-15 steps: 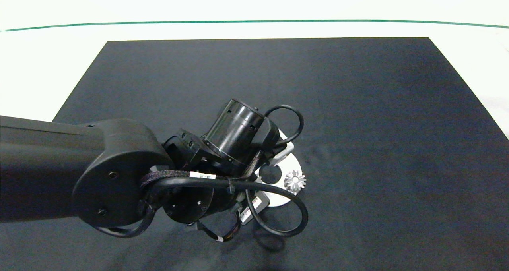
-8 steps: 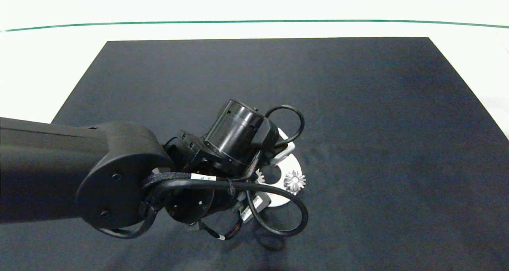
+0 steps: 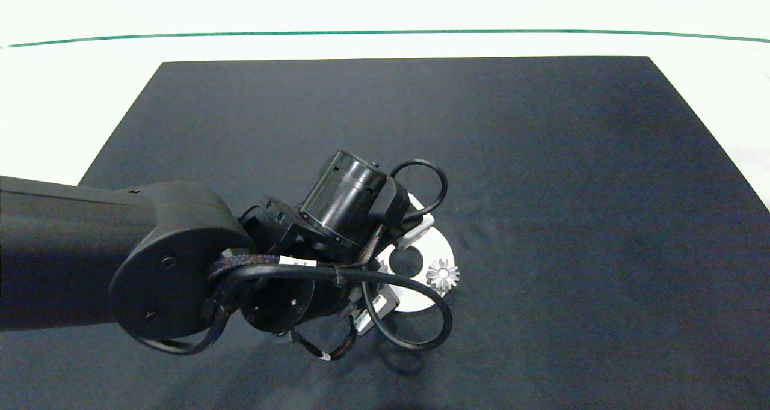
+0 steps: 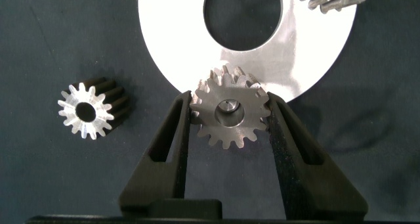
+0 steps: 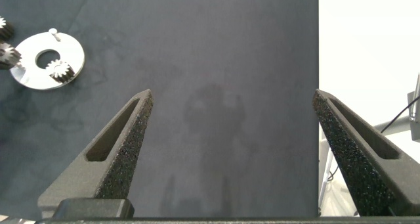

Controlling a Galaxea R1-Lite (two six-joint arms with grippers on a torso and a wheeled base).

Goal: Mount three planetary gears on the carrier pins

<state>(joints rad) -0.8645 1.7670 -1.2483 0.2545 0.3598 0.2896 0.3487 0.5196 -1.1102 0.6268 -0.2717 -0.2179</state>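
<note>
**Left gripper clamped on a gear at the carrier's rim**

The left gripper (image 4: 228, 115) has its two dark fingers (image 4: 176, 135) pressed against either side of a silvery planetary gear (image 4: 231, 113), which sits at the edge of the white carrier disc (image 4: 315, 60). A pale round pin end shows inside that gear's centre hole, so it looks seated on a carrier pin, though how far down I cannot tell. Beside the fingers, off the disc on the black mat (image 3: 541, 157), a second gear (image 4: 86, 110) lies with its hole empty. A third gear (image 3: 443, 274) rests on the disc on the far side of the big centre hole (image 4: 244, 14).

From overhead, the left arm (image 3: 150, 260) reaches in across the mat and covers much of the disc (image 3: 442, 247) with its wrist and looping cables.

The right gripper (image 5: 233, 158) hangs well away over bare mat, its fingers spread wide with nothing between them. From there one bare pin (image 5: 53, 33) stands on the distant disc (image 5: 33, 76).
</note>
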